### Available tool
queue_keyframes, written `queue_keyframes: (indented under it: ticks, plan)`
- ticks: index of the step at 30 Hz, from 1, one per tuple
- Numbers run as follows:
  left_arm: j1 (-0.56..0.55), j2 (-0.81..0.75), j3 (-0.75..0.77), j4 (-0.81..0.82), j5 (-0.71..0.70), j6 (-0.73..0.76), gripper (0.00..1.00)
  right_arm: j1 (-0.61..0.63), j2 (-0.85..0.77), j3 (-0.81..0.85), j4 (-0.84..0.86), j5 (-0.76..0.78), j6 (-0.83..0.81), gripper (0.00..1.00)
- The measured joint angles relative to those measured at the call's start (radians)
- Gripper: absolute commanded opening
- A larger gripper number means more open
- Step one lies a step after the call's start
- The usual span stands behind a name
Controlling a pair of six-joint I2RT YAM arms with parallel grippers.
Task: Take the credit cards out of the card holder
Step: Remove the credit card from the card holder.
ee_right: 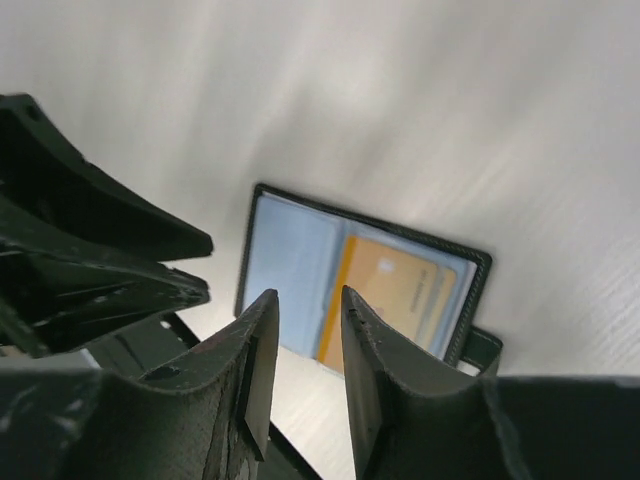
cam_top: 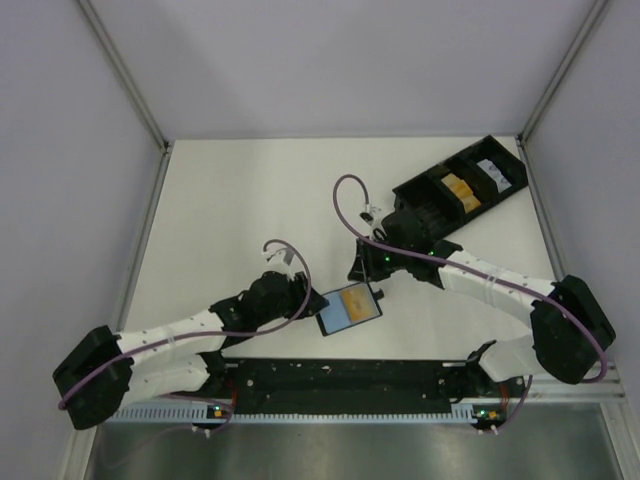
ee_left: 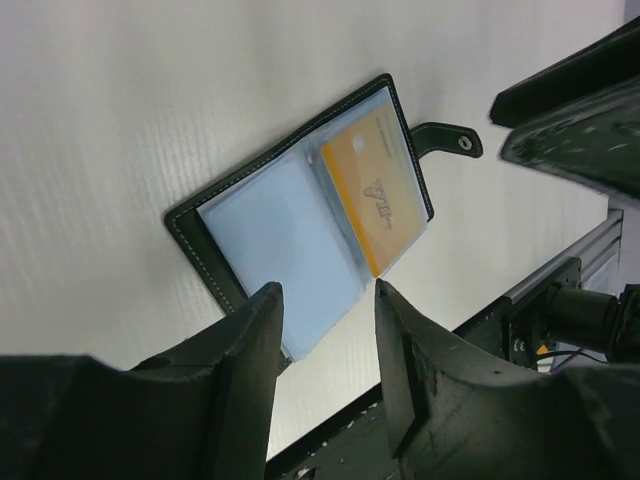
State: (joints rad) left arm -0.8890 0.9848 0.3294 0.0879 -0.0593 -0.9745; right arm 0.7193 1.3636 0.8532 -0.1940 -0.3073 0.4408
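Top external view: left gripper [ee_left: 327, 300], fingers apart and empty, at the open card holder [cam_top: 350, 308] on the white table [cam_top: 230, 200]; 1 orange-yellow credit card [ee_left: 375, 195] still sleeved; right gripper [ee_right: 306, 300] hovers above, narrowly parted, empty.

Soft, even light from overhead fills the top view, so the white table [cam_top: 230, 210] looks bright and the arms cast only faint shadows, though small details stay coarse. In the left wrist view the card holder [ee_left: 270, 220] is sharp, with a pale sheen on its glossy sleeves, while the left gripper [ee_left: 328, 290], close to the lens, is dark and slightly soft. The right wrist view is blurred: the table is smeared, the card holder is hazy, and the right gripper [ee_right: 306, 295] reads as near-featureless black.
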Motion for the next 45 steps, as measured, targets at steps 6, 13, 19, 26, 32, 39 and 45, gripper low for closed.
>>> queue_keyframes:
  ticks: [6,13,19,26,32,39,45]
  plan:
    - [-0.001,0.168,0.052,0.111,0.069,-0.032,0.45,-0.025,0.030,-0.110,0.008,0.014,0.000,0.28]
    - [-0.002,0.319,0.082,0.220,0.112,-0.072,0.44,-0.029,0.082,-0.146,0.053,0.039,-0.003,0.26]
    - [-0.002,0.427,0.083,0.299,0.128,-0.107,0.44,-0.029,0.090,-0.153,0.061,0.076,-0.003,0.25]
    - [-0.002,0.504,0.083,0.397,0.150,-0.155,0.44,-0.029,0.101,-0.183,0.093,0.069,-0.002,0.22]
    - [-0.002,0.521,0.083,0.430,0.153,-0.179,0.43,-0.030,0.103,-0.200,0.130,0.048,0.010,0.21]
    - [-0.002,0.535,0.083,0.449,0.157,-0.193,0.43,-0.030,0.103,-0.219,0.165,0.024,0.030,0.21]
    - [-0.002,0.531,0.083,0.445,0.156,-0.198,0.43,-0.030,0.078,-0.217,0.123,0.069,0.020,0.21]
